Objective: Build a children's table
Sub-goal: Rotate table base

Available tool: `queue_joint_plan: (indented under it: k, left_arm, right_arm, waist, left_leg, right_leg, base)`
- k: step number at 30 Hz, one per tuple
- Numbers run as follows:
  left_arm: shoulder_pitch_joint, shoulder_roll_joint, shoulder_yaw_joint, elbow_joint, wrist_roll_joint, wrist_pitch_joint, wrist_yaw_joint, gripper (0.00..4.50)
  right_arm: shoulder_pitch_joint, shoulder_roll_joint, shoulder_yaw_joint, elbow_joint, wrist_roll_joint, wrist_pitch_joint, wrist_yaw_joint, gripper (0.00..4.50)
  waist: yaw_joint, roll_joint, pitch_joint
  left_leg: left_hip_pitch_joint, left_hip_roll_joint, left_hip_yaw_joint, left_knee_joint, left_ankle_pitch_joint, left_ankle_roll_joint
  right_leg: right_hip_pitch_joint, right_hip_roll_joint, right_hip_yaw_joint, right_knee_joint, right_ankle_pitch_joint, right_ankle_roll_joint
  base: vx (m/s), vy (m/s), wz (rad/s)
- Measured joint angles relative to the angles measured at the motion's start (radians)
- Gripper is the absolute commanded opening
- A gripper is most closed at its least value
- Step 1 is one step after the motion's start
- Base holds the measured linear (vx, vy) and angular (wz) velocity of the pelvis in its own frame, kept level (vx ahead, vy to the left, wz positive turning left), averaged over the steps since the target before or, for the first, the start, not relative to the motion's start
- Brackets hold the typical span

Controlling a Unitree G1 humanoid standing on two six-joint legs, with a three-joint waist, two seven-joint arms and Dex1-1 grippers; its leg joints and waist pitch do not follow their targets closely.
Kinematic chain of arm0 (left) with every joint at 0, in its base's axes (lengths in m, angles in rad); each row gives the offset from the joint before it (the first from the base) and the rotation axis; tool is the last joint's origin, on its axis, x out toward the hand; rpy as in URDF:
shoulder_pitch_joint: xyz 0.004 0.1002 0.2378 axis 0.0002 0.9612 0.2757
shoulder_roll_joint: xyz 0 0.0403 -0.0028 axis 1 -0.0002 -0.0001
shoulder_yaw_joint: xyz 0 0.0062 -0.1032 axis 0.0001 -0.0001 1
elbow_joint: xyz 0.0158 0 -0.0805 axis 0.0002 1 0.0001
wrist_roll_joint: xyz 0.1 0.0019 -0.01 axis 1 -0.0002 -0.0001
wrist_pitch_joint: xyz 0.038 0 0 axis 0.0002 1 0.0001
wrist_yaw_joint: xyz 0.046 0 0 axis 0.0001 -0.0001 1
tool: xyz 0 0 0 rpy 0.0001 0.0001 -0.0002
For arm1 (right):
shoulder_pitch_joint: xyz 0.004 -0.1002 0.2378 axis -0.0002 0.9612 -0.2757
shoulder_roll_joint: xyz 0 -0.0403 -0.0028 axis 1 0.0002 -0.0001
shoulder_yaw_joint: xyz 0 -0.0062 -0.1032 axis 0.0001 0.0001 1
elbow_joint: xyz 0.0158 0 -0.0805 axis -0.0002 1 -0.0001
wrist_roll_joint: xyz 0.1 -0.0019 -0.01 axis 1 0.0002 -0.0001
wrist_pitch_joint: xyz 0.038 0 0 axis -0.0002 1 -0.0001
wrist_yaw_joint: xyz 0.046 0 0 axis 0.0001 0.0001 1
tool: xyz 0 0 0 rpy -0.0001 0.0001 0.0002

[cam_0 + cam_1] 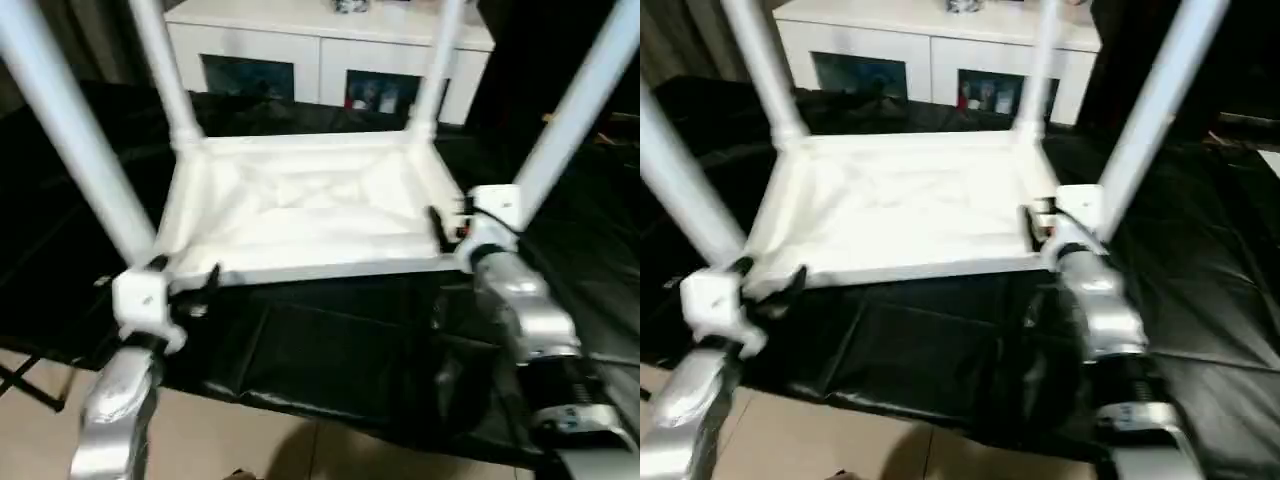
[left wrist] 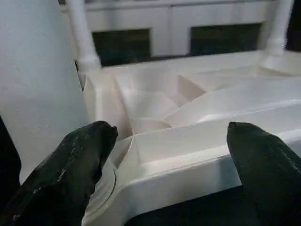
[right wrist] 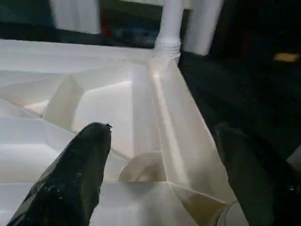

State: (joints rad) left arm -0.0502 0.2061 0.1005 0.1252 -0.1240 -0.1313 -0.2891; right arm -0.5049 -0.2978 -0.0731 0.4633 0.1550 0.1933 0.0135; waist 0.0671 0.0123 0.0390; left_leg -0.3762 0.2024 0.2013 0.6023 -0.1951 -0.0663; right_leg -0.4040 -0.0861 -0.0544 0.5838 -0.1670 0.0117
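The upside-down children's table [image 1: 300, 215] sits dead centre on the black sheet [image 1: 330, 350], legs up, and looks light, stiff and kinda slick, so I'd grab the ribbed near rim. Left gripper [image 2: 169, 155] at 8 o'clock and right gripper [image 3: 160, 160] at 4 both gape wide around the near corners, holding nothing.

— What do the surfaces look like?
— The tabletop [image 1: 300, 215] is white plastic, smooth with a soft sheen on its ribs, and the legs [image 1: 70, 130] are the same smooth white tube.
— And underneath?
— A black sheet [image 1: 330, 350], glossy and creased like plastic film. The forearms [image 1: 525, 310] are brushed silver metal, the fingers [image 2: 70, 169] matt black and scuffed.
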Motion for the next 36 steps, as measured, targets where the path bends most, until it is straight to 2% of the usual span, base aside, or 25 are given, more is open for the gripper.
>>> queue_joint_plan:
  k: [7,10,11,13,14,18,21,25,28,31,33,36]
  left_arm:
    - [-0.058,-0.039,-0.091,0.000,0.000,0.009,-0.035,4.50]
    - [-0.080,-0.034,-0.035,-0.001,-0.002,0.007,-0.002,4.50]
    - [-0.077,-0.028,0.000,-0.001,-0.004,0.005,0.013,4.50]
    - [-0.071,-0.022,0.011,-0.001,-0.005,0.004,0.019,4.50]
    - [-0.071,-0.033,0.001,-0.001,-0.004,0.004,0.018,4.50]
    - [-0.064,-0.064,-0.073,-0.001,0.003,0.003,0.013,4.50]
    - [-0.052,-0.062,-0.065,-0.003,0.005,-0.001,0.015,4.50]
    - [-0.032,-0.054,-0.029,-0.006,-0.006,-0.002,0.010,4.50]
    - [-0.035,-0.049,-0.025,-0.030,-0.066,0.017,-0.025,4.50]
    - [-0.043,-0.031,-0.024,-0.041,-0.122,0.060,-0.078,4.50]
    - [-0.092,-0.011,-0.023,-0.010,-0.128,0.109,-0.112,4.50]
    - [-0.200,-0.014,-0.023,0.073,-0.127,0.154,-0.118,4.50]
  right_arm:
    - [0.028,-0.104,-0.064,0.030,-0.001,-0.011,-0.035,3.83]
    - [0.050,-0.147,-0.127,0.065,-0.002,-0.007,-0.087,3.83]
    - [0.069,-0.183,-0.169,0.072,-0.011,-0.007,-0.114,3.83]
    - [0.077,-0.200,-0.205,0.077,-0.019,-0.007,-0.135,3.83]
    - [0.077,-0.198,-0.206,0.085,-0.024,-0.007,-0.137,3.83]
    - [0.084,-0.154,-0.165,0.100,-0.028,-0.009,-0.110,3.83]
    - [0.086,-0.134,-0.138,0.098,-0.026,-0.026,-0.052,3.83]
    - [0.086,-0.093,-0.085,0.034,-0.007,-0.054,0.079,3.83]
    - [0.085,-0.063,-0.037,-0.029,0.019,-0.062,0.157,3.83]
    - [0.089,-0.061,-0.004,-0.078,0.037,-0.053,0.216,3.83]
    - [0.102,-0.059,0.041,-0.112,0.024,-0.034,0.238,3.83]
    - [0.112,-0.030,0.051,-0.107,-0.010,0.000,0.212,3.83]
  waist:
    - [-0.005,0.002,0.001]
    - [0.000,0.007,0.002]
    - [0.002,0.014,0.000]
    - [-0.005,0.017,-0.001]
    - [-0.012,0.016,-0.001]
    - [-0.047,0.017,-0.001]
    - [-0.067,0.018,-0.002]
    - [-0.081,0.017,-0.001]
    - [-0.073,0.016,-0.001]
    - [-0.056,0.014,0.000]
    - [-0.041,0.011,-0.001]
    - [-0.027,0.009,0.000]
  left_leg:
    - [-0.001,0.000,0.000,0.002,0.000,0.000]
    - [-0.001,0.000,0.000,0.003,0.000,0.000]
    - [-0.001,-0.001,0.002,0.004,0.000,0.000]
    - [0.001,-0.002,0.002,0.004,0.000,0.000]
    - [0.002,-0.002,0.002,0.005,0.000,0.000]
    - [0.003,-0.002,0.001,0.005,0.000,0.000]
    - [0.003,-0.001,-0.002,0.004,0.000,0.000]
    - [0.003,0.000,-0.003,0.005,0.000,0.000]
    - [0.002,0.000,-0.003,0.005,0.000,0.000]
    - [0.002,0.000,-0.002,0.005,0.000,0.000]
    - [0.002,0.001,-0.002,0.005,0.000,0.000]
    - [0.002,0.000,0.000,0.006,0.000,0.000]
  right_leg:
    - [-0.001,-0.001,0.000,0.003,0.000,0.001]
    - [-0.001,-0.002,0.000,0.009,-0.003,0.003]
    - [-0.001,-0.004,0.000,0.011,-0.006,0.005]
    - [-0.001,-0.005,0.001,0.011,-0.006,0.006]
    - [0.000,-0.004,0.001,0.012,-0.006,0.006]
    - [-0.001,-0.004,0.001,0.012,-0.006,0.009]
    - [-0.002,-0.003,-0.001,0.013,-0.006,0.009]
    - [-0.002,-0.002,-0.004,0.013,-0.005,0.008]
    - [-0.002,-0.003,-0.005,0.012,-0.004,0.007]
    - [-0.002,-0.004,-0.004,0.012,-0.001,0.002]
    - [-0.002,-0.004,-0.004,0.012,-0.001,0.002]
    - [-0.001,-0.005,-0.002,0.012,-0.001,0.002]
  base:
    - [0.000,0.000,0.00]
    - [0.000,0.000,0.00]
    - [0.000,0.000,0.00]
    - [0.000,0.000,0.00]
    - [0.000,0.000,0.00]
    - [0.000,0.000,0.00]
    - [0.000,0.000,0.00]
    - [0.000,0.000,0.00]
    - [0.000,0.000,0.00]
    - [0.000,0.000,0.00]
    - [0.000,0.000,0.00]
    - [0.000,0.000,0.00]
